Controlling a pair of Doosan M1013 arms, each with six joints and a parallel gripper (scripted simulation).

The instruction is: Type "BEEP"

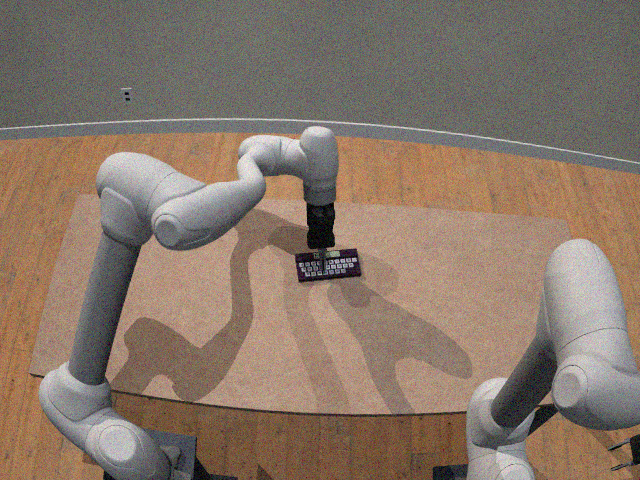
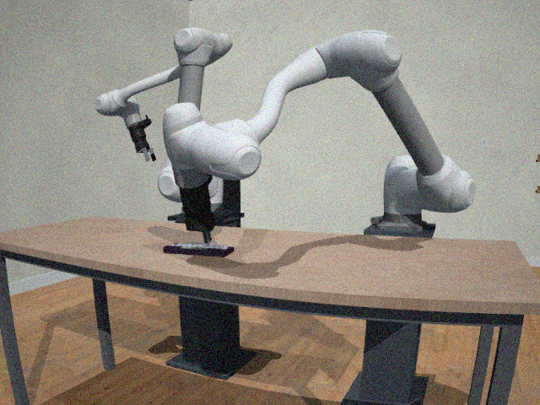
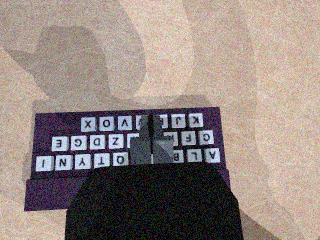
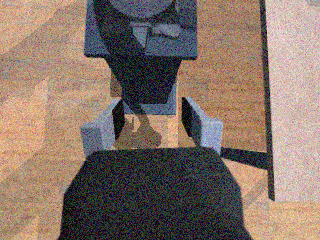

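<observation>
The dark purple keyboard (image 1: 301,279) (image 2: 174,251) (image 3: 50,192) lies on the table with pale keys, upside down in the left wrist view. My left gripper (image 1: 324,269) (image 2: 207,242) (image 3: 151,126) is shut and empty, pointing down over the middle of the keys; contact cannot be told. Its fingers hide P and cover parts of W, R, M and H. The E key (image 3: 60,143) is in plain view; the B key (image 3: 176,156) is partly covered. The display (image 1: 333,253) is partly hidden, its text unreadable. My right gripper (image 1: 611,458) (image 2: 149,155) (image 4: 152,110) is open and empty, away from the keyboard.
The table (image 1: 465,310) (image 2: 370,274) (image 4: 295,110) bears the keyboard near its far edge in the top view. Arm shadows cross the tabletop. The right gripper hangs beyond the table's edge, with a dark pedestal (image 4: 145,75) ahead of it in the right wrist view.
</observation>
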